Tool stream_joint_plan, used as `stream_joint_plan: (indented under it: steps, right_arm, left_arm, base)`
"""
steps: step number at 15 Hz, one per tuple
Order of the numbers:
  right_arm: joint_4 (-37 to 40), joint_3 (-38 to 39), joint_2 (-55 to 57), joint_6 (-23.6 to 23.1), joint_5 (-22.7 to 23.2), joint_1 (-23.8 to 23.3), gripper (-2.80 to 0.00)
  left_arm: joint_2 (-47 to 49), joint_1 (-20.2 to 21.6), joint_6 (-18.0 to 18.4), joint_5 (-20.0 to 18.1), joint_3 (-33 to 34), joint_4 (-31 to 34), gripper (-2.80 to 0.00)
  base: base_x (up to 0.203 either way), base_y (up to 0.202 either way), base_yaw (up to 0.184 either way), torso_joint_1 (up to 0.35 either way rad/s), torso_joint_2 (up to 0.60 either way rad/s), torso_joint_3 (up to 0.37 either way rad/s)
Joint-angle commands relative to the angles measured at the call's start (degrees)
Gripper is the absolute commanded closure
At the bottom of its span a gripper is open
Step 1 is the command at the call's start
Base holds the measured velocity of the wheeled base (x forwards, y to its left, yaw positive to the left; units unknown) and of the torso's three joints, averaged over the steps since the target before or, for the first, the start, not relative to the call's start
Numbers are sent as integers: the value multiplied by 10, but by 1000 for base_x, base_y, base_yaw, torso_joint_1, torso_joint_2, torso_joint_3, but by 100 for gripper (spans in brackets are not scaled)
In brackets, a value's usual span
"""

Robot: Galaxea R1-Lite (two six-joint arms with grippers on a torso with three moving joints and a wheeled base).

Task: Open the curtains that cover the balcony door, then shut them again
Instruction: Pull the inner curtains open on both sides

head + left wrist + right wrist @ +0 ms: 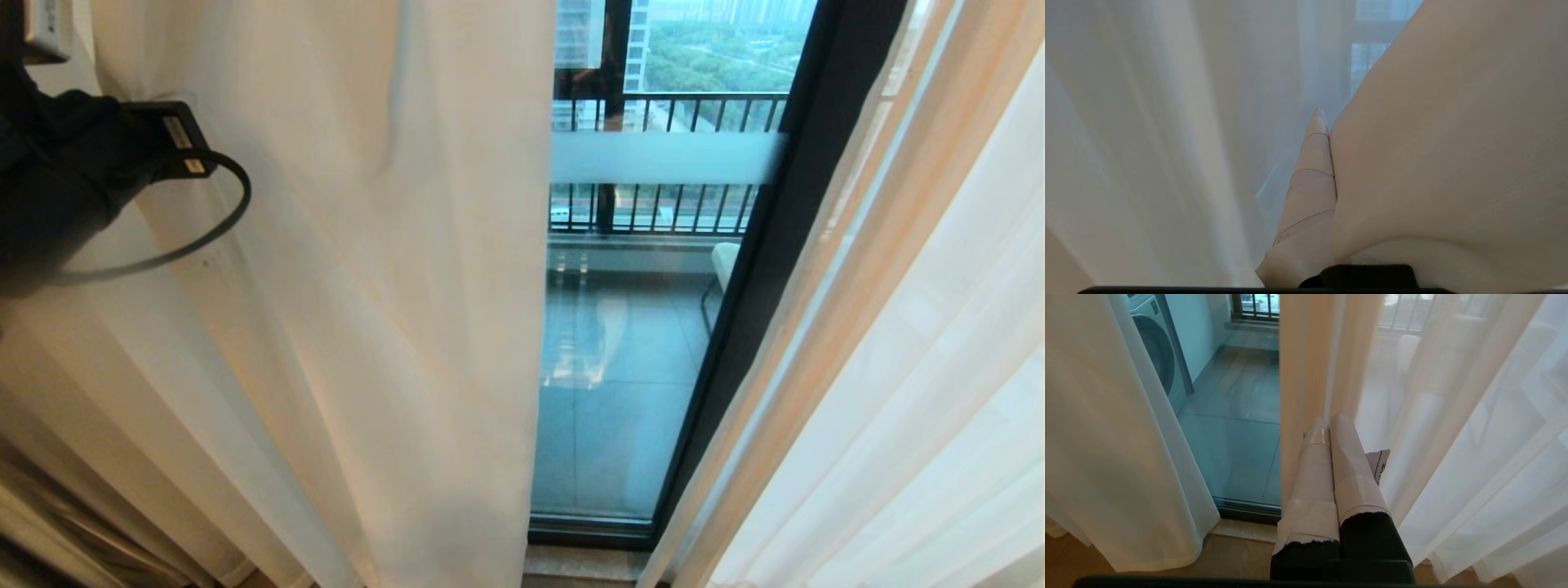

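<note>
The left end effector (1327, 134) is pinching a sheer white curtain panel (343, 269) left of the dark-framed glass balcony door (629, 343). The right end effector (1331, 428) is sitting closed and empty near that door.

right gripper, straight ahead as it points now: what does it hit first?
Probably the curtain edge hanging just beyond the shut right gripper; the balcony door glass lies behind. Depth between them is unclear.

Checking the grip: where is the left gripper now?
Head view, upper left: the left gripper is shut on the left curtain, left of the uncovered balcony door.
</note>
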Motion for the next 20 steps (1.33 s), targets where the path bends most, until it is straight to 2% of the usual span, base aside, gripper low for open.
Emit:
stream_joint_plan:
  steps: [1, 20]
  right_arm:
    - [0, 0, 0, -1, 0, 0, 0]
    - [0, 0, 0, -1, 0, 0, 0]
  left_arm:
    - [5, 0, 0, 1, -7, -2, 0]
    - [7, 0, 0, 1, -12, -2, 0]
  base:
    - [0, 178, -1, 2, 3, 6]
    - [0, 180, 0, 3, 3, 2]
